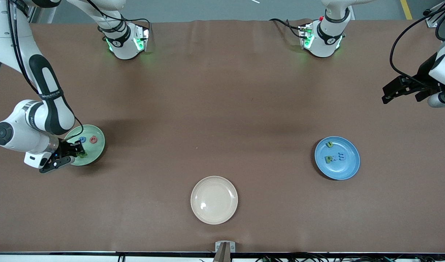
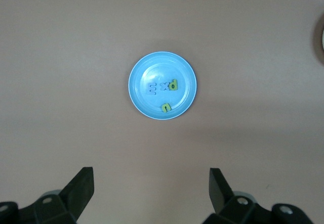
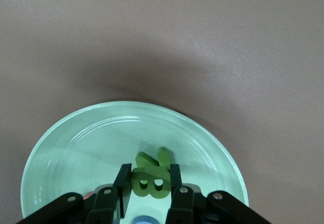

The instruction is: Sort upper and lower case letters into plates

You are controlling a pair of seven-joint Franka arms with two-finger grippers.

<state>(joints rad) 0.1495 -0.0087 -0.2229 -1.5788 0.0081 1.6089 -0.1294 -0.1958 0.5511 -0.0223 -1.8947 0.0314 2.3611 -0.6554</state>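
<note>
On arm (image 1: 49, 95), "FRANKA" lettering

A cream-beige plate (image 1: 214, 199) sits on the table (image 1: 222, 109), close to the table's edge nearest the front camera and about midway between the two ends of that edge. It is round and shallow, lies flat, and has nothing in it; a small bright glint shows on its inner surface. The table is covered edge to edge in a plain brown sheet, with a faint crease near the edge where the arm bases stand. A small grey metal bracket (image 1: 224, 246) is fixed at the middle of the table's nearest edge, just below the plate in the front view. Dark cables (image 1: 317, 259) run along the floor under that edge.
</note>
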